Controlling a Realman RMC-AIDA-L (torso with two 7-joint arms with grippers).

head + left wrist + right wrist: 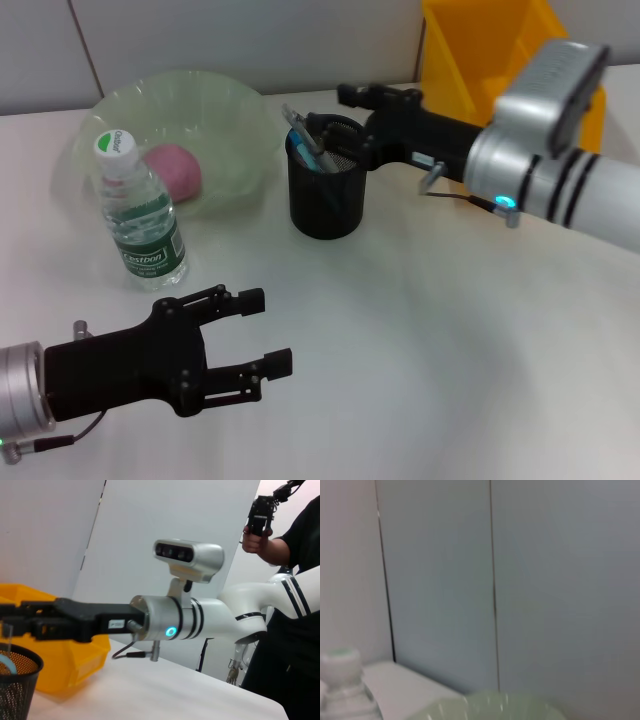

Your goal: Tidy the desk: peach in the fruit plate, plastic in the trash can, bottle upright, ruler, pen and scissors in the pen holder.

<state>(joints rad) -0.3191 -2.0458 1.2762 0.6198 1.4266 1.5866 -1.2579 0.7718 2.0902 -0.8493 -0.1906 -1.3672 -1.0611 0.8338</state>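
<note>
Left gripper (262, 345) idles, jaws spread; peach (176, 168) plated, bottle (140, 212) upright; right gripper (352, 97), jaws unclear, over pen holder (325, 190)

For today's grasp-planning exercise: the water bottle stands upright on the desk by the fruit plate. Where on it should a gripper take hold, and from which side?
Grip the water bottle around its labelled middle, coming in level from the open desk in front, where the left gripper hovers, open. The body is round and upright; the fruit plate crowds it behind, and the cap is probably too narrow for a steady hold.
</note>
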